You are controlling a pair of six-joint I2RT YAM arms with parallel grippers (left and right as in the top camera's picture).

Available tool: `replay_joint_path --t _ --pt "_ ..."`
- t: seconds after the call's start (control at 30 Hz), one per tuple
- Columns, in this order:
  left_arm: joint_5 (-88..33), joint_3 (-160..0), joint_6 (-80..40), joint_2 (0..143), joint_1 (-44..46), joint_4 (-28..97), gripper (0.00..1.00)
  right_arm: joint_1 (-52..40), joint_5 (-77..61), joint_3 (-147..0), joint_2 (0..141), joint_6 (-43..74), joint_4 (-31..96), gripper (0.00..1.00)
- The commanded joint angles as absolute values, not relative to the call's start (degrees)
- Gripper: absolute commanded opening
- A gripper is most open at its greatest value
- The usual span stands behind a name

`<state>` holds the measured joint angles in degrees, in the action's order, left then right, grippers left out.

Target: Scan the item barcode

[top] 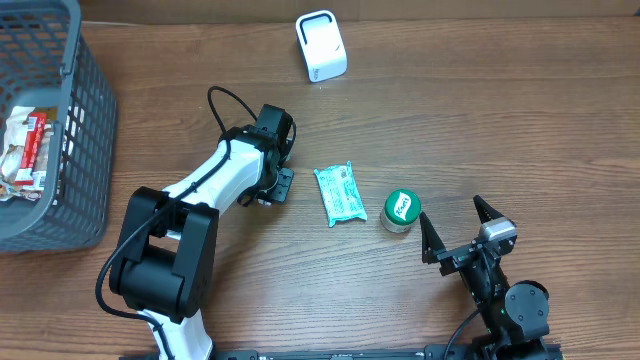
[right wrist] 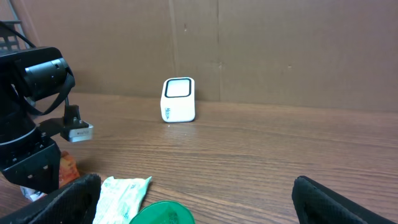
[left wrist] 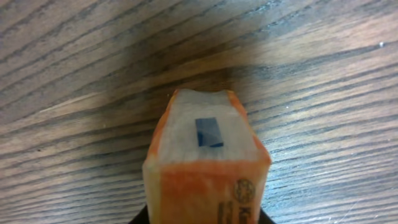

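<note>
Pack (left wrist: pixel 208 165), orange, is in my left gripper (top: pixel 278 186): jaws pinched in on its sides, low over the table (top: pixel 480 110), left of centre. Whether it rests on the wood, I can't tell. My left wrist camera looks along its pale end, which has a small blue patch on it; I can't make out a barcode from there.

Scanner (top: pixel 321 45) stands at the far edge, well apart from the pack, with only bare wood between them.

Just right of my left gripper lies a green pouch (top: pixel 340 194). Next comes a jar (top: pixel 402 210) with a green lid, near my right gripper (top: pixel 450 207). Those jaws gape fully wide and hold nothing.

Far left is the basket (top: pixel 70 130), with packets (top: pixel 25 150) inside.
</note>
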<state>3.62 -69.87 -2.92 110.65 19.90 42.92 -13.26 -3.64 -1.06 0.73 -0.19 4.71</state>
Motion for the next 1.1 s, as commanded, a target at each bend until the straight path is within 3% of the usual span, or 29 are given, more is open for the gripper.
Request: replay_joint_path --t 0.0,0.37,0.53,0.87,1.07 --pt "1.5 -70.3 -5.8 111.2 21.2 42.8 0.2 -13.4 -3.7 -0.4 0.2 -0.1 4.5 1.0" --pt "4.3 -70.4 -19.8 111.2 29.4 41.7 0.29 -13.4 -3.7 -0.4 0.2 0.0 4.5 1.0" --pt "4.3 -71.2 -20.2 111.2 30.0 42.7 0.36 -13.4 -3.7 -0.4 0.2 0.0 4.5 1.0" --pt "0.1 -71.5 -22.0 111.2 29.9 43.4 0.37 -13.4 -3.7 -0.4 0.2 0.0 4.5 1.0" --pt "0.3 -72.5 -22.8 111.2 29.9 43.5 0.49 -13.4 -3.7 -0.4 0.2 0.0 4.5 1.0"
